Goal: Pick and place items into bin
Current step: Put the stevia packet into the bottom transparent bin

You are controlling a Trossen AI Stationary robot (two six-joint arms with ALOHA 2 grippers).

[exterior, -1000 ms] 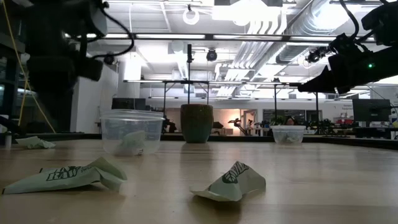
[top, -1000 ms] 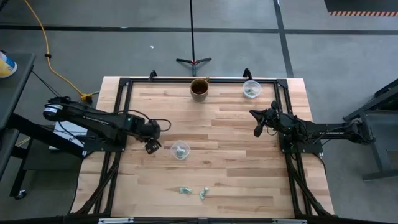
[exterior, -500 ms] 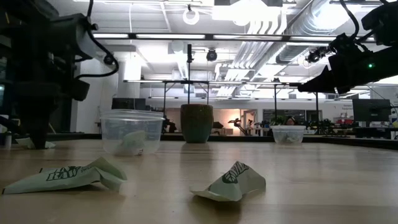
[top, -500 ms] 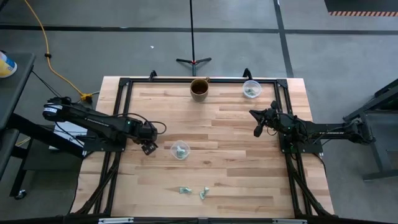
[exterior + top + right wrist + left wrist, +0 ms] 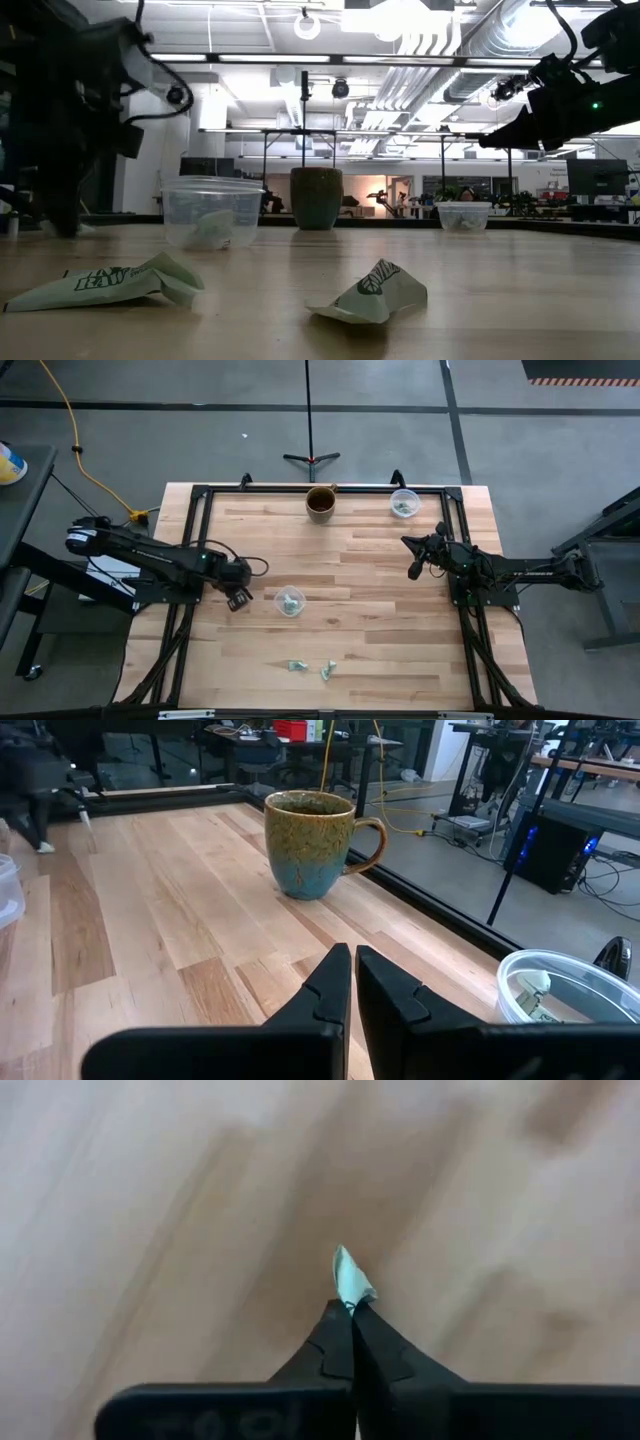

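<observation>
My left gripper (image 5: 238, 600) is down at the tabletop near the left side, shut on a tiny pale green-and-white wrapper piece (image 5: 350, 1278). In the low view the gripper (image 5: 62, 226) hides that piece. Two more wrapper pieces (image 5: 297, 666) (image 5: 327, 671) lie flat near the front edge, large in the low view (image 5: 110, 283) (image 5: 372, 292). A clear cup bin (image 5: 290, 601) with pieces in it stands just right of my left gripper. My right gripper (image 5: 414, 570) hangs shut above the right side, touching nothing. My left gripper pinches the wrapper piece between its two fingertips (image 5: 340, 1342), coming from above and pointing down. A small crumpled end (image 5: 352, 1285) of the piece sticks out past the tips. Whether it is clear of the wood I cannot tell.
A glazed mug (image 5: 321, 502) stands at the far edge, and a second clear cup (image 5: 404, 503) with pieces in it stands to its right. A black frame (image 5: 200, 495) runs round the tabletop. Bare wood lies between the arms.
My left gripper has moved a little toward the table's left edge and come down onto the small wrapper piece there, then shut on it. My right arm has kept still.
</observation>
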